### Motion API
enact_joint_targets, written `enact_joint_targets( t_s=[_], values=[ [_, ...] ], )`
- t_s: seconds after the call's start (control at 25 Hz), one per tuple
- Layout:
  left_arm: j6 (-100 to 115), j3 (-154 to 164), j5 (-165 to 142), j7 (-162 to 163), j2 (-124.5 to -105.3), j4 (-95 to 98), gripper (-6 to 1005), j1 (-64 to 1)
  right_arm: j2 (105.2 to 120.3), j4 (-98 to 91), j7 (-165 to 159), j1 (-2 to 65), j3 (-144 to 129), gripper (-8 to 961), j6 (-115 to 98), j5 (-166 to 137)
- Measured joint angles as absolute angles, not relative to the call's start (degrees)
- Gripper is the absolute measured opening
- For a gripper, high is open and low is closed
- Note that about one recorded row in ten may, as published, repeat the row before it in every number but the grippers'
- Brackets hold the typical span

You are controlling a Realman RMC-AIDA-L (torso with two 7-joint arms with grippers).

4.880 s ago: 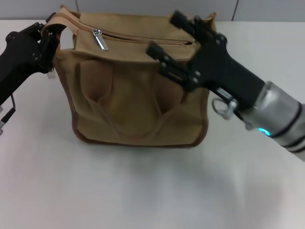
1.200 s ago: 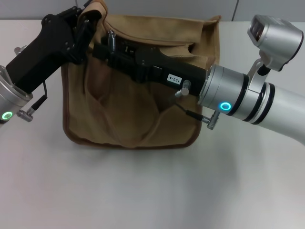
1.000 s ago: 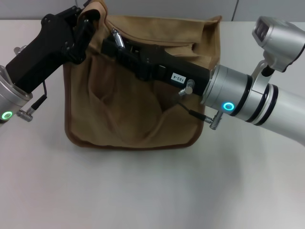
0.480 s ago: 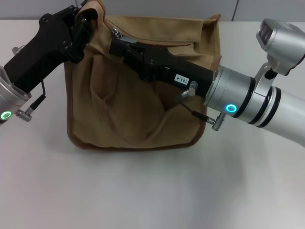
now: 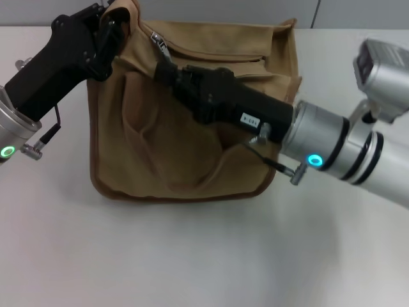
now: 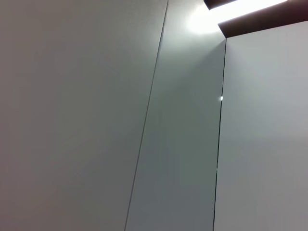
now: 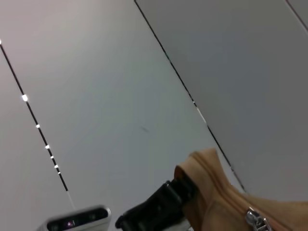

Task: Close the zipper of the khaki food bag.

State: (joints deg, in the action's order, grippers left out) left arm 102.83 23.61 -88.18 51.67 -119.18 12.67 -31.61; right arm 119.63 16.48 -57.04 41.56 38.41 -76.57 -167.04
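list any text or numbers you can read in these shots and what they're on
"103-4": a small white sticker on the black body of the right arm, just behind the right tool; it sits tilted and apparently upside down, so the reading is uncertain.
No print shows on the khaki food bag, its zipper pull or the left tool.
The wrist views show no text.

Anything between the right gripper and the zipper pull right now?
Head view: nothing separates the right gripper from the zipper pull. The left gripper holds the bag's corner.
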Motion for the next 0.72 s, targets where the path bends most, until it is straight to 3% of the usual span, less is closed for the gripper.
enact_joint_targets(
  t_s=[0.16,0.36,0.6,0.72],
  values=[
    [102.9,23.6,-88.0,51.7,-119.18,12.7,35,-31.8,119.53,19.2,-51.5,37.9,39.0,19,-77.7,-167.0],
    [102.9,23.9,-88.0,51.8,-119.17,12.6,35,-32.0,119.54,19.1,-49.2,36.0,41.9,204,-78.3,-166.6],
    [103.1,24.0,-88.0,52.1,-119.18,12.7,36,-32.2,119.47,18.5,-51.3,36.7,42.2,319,-76.1,-166.8],
    [103.1,24.0,-88.0,52.2,-119.18,12.7,36,-32.3,119.42,18.4,-53.1,37.7,41.8,319,-74.7,-167.0]
  ],
)
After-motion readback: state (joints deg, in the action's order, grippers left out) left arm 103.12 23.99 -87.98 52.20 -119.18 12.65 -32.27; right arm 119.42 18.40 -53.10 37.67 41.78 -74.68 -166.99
